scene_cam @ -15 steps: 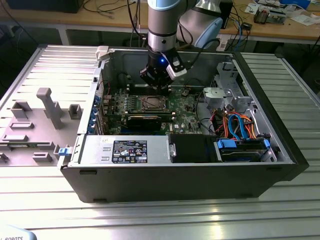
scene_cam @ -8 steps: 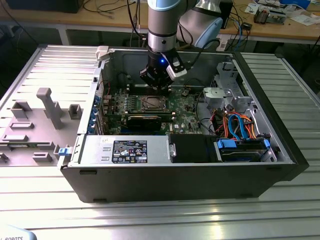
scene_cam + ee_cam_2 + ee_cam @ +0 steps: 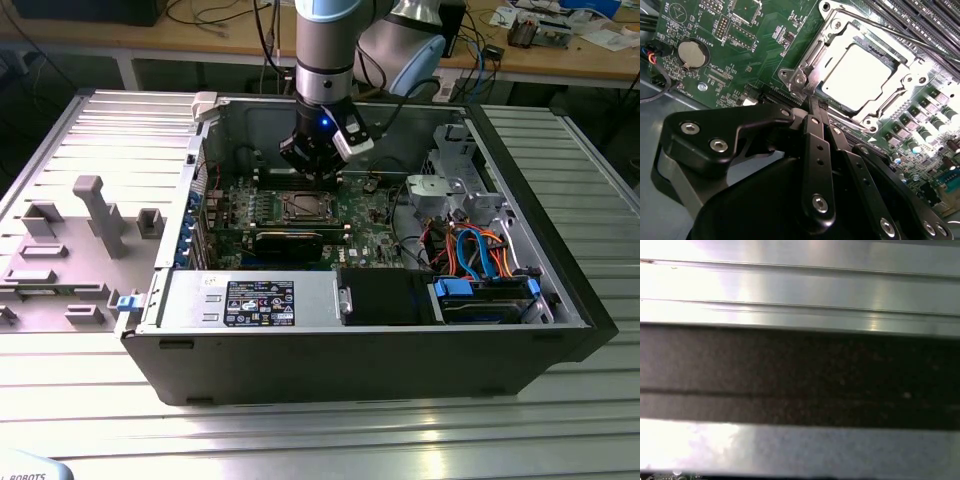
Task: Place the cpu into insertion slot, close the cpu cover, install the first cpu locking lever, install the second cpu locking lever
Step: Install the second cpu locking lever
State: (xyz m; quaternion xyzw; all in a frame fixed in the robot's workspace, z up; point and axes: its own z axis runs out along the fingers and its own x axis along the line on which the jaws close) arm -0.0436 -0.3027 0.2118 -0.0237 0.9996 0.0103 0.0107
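Green circuit board [image 3: 765,45] fills the floor of an open computer case [image 3: 560,300] that lies on a ribbed metal table [image 3: 300,440]. In the exterior view the robot arm [image 3: 325,50] reaches down into the case, and its black gripper [image 3: 312,172] hangs just above the far edge of the socket.

In the second wrist view the gripper [image 3: 812,102] has its two black fingers [image 3: 816,165] pressed together, nothing between them, with the tips right beside the socket's corner. The cpu [image 3: 856,77], a flat square of pale silver metal, sits inside the insertion slot [image 3: 790,75]. The cpu cover [image 3: 905,62], a thin silver frame with a square window, lies flat around the chip. A thin metal lever [image 3: 880,27] runs along the far side of the socket, next to the long black memory slots [image 3: 920,17]. A round coin battery [image 3: 692,54] sits on the board, well apart from the socket.

In the first wrist view, bright ribbed metal [image 3: 800,285] and a dark band [image 3: 800,375] are seen close up.
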